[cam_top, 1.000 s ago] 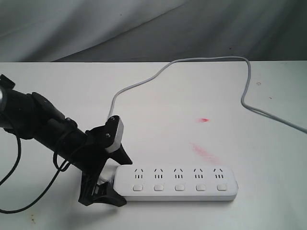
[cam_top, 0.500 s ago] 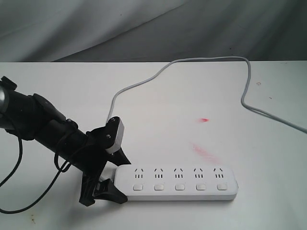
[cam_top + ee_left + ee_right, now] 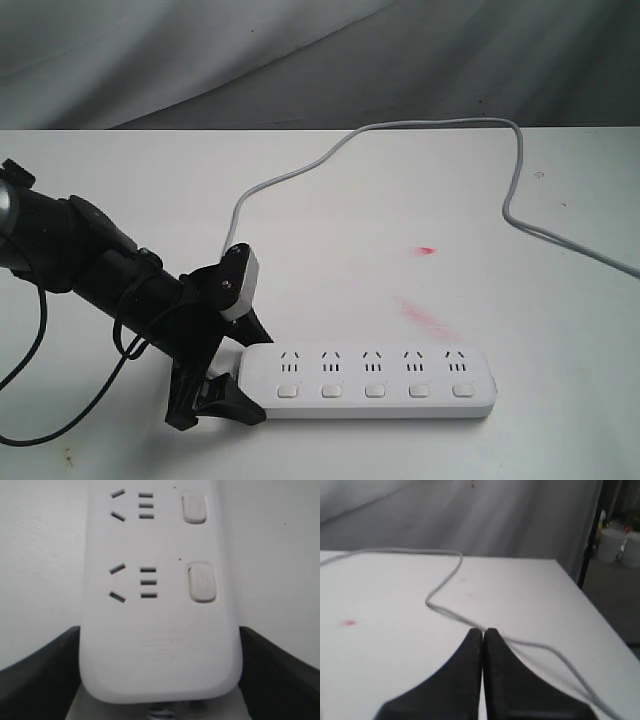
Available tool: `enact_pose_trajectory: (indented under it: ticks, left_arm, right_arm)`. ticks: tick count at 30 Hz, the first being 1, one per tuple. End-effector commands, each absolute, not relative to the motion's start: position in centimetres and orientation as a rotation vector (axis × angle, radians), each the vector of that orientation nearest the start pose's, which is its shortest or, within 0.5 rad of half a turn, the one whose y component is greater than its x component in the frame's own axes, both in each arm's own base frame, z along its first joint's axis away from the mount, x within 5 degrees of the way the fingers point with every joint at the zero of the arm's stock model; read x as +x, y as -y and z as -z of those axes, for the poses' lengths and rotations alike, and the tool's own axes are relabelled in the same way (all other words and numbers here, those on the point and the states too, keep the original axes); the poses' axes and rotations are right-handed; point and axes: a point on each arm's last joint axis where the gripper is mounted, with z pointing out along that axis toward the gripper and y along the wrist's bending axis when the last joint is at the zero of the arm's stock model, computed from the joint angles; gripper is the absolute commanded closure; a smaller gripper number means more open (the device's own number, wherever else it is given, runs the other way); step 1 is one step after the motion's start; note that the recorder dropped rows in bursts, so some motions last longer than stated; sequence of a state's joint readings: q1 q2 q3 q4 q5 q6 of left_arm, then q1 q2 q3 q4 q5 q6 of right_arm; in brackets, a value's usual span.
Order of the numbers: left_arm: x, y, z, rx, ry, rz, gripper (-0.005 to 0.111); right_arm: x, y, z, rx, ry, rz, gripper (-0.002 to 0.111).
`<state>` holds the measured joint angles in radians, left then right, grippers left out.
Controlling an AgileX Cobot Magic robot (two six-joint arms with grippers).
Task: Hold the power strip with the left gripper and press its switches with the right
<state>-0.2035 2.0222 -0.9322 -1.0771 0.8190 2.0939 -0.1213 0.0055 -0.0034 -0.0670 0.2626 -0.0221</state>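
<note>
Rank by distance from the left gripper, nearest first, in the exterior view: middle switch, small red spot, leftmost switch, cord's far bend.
1. Leftmost switch, beside the left gripper.
2. Middle switch, mid-strip.
3. Small red spot, farther back.
4. Cord's far bend, back right.

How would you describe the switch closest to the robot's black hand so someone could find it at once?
On the white table lies a long white rounded plastic power strip, one end clasped by a black two-fingered hand. Five small square white push buttons run along one long edge. Yours is the end button next to the hand; the other four sit further from it.
</note>
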Motion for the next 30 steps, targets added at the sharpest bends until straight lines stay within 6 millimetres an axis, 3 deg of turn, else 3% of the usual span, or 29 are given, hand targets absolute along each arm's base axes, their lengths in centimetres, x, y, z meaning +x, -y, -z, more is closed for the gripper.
enact_pose_trajectory:
  ticks: [1,4,8,11,14,16,20,22,25,30]
  left_arm:
    - [30.1,12.4,-9.1,1.717,-1.976,0.777,0.055]
    - [30.1,12.4,-9.1,1.717,-1.976,0.777,0.055]
    - [30.1,12.4,-9.1,1.717,-1.976,0.777,0.055]
    - [30.1,12.4,-9.1,1.717,-1.976,0.777,0.055]
    - [30.1,12.4,-9.1,1.717,-1.976,0.777,0.055]
    - [30.1,12.4,-9.1,1.717,-1.976,0.777,0.055]
    - [30.1,12.4,-9.1,1.717,-1.976,0.777,0.055]
    - [30.1,12.4,-9.1,1.717,-1.976,0.777,0.055]
    - [30.1,12.4,-9.1,1.717,-1.976,0.777,0.055]
    - [30.1,12.4,-9.1,1.717,-1.976,0.777,0.055]
  right_arm:
    - [5.6,0.7,-21.2,0.013,-1.497,0.196,0.108]
    - [5.3,0.6,-23.0,0.044,-1.292,0.138,0.108]
    - [4.1,0.4,-25.7,0.205,-0.953,-0.188,0.108]
    - [2.7,0.1,-27.2,0.141,-0.729,-0.180,0.108]
    - [2.1,0.9,-27.6,0.260,-0.625,-0.295,0.108]
    - [2.4,1.2,-27.9,0.345,-0.671,-0.397,0.108]
    - [3.6,0.8,-28.2,0.407,-1.004,-0.381,0.108]
    - [4.0,0.8,-28.7,0.424,-1.085,-0.381,0.108]
    - [5.0,0.8,-30.6,0.442,-1.157,-0.378,0.108]
    - [8.8,1.1,-34.7,0.415,-1.358,-0.279,0.108]
